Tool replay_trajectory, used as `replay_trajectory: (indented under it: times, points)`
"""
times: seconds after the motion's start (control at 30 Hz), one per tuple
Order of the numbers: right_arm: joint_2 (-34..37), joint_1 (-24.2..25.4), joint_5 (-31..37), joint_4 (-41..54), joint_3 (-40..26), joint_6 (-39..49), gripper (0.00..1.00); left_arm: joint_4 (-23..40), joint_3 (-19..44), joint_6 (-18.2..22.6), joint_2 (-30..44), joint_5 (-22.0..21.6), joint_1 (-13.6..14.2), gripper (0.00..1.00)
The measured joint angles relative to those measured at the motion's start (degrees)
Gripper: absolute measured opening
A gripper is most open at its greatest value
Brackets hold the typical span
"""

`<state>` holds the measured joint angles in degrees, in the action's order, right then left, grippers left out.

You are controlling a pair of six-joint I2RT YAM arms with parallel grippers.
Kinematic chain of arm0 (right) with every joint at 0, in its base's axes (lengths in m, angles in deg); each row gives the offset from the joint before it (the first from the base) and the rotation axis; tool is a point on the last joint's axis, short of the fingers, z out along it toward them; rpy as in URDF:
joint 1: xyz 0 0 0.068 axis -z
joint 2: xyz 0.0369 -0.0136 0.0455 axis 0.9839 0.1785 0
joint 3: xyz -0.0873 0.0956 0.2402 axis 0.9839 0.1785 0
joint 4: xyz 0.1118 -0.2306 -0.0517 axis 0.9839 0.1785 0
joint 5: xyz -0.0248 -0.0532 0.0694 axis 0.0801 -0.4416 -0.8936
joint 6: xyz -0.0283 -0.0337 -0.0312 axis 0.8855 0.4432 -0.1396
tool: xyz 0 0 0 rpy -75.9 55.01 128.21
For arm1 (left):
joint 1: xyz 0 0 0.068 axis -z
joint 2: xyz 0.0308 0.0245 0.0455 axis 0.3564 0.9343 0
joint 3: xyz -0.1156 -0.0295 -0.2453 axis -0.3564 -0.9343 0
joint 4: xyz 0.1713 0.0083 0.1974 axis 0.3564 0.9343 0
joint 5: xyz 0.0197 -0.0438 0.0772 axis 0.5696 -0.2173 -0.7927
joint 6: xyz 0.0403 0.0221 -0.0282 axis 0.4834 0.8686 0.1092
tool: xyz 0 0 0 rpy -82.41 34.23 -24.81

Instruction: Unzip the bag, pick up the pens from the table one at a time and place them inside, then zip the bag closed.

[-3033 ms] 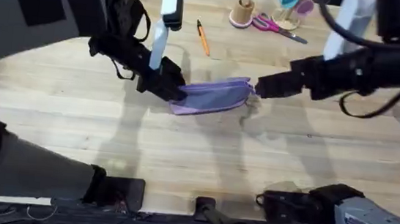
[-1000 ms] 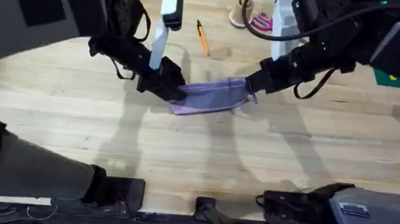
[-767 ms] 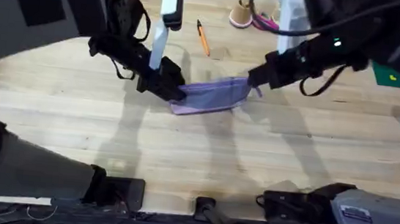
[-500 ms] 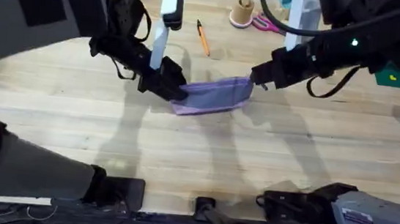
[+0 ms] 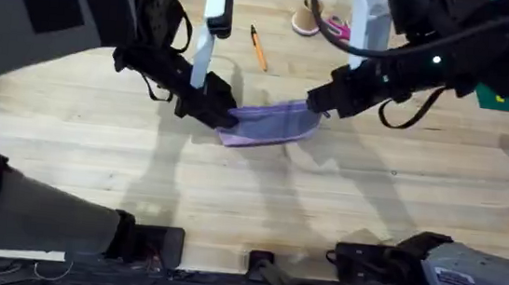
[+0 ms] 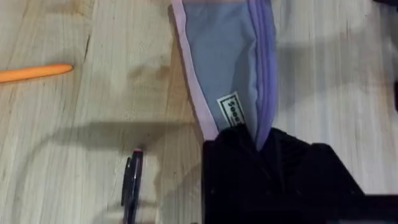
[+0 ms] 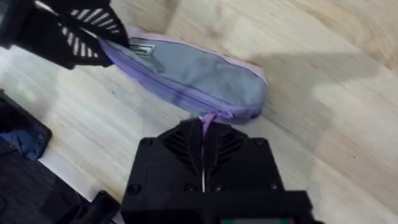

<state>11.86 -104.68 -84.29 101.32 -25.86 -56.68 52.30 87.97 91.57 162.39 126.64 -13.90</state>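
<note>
We're unzipping: left claw [image 5: 222,116] pinches the bag [image 5: 270,123], right claw [image 5: 319,104] pinches its zipper tab [image 7: 208,117] (next, pull along).

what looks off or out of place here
Nothing stands out. The bag hangs above the table, held at each end by the left gripper and right gripper; the orange pen waits behind it.

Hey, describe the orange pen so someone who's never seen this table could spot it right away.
Start at the light wooden table and find the purple bag held at both ends near the middle. Just beyond the bag, toward the far edge, lies the orange pen: slim, bright orange with a dark tip, alone on bare wood.
</note>
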Motion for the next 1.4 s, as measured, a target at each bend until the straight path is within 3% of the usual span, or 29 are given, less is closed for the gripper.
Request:
replay_trajectory:
  times: [0.37, 1.07, 1.4]
  points:
    - [0.32, -8.23, 2.37, -5.37, 0.0, -2.49, 0.033, 0.04, 0.0, 0.0, 0.0, -0.29, -0.07, 0.043]
    - [7.93, -20.54, 2.13, -19.59, 0.0, -10.13, 0.031, 0.0, 0.0, -0.02, 0.0, -0.25, -0.11, 0.042]
    - [7.93, -21.92, 2.68, -20.21, 0.0, -12.24, 0.031, 0.0, 0.0, 0.0, 0.0, -0.25, -0.11, 0.042]
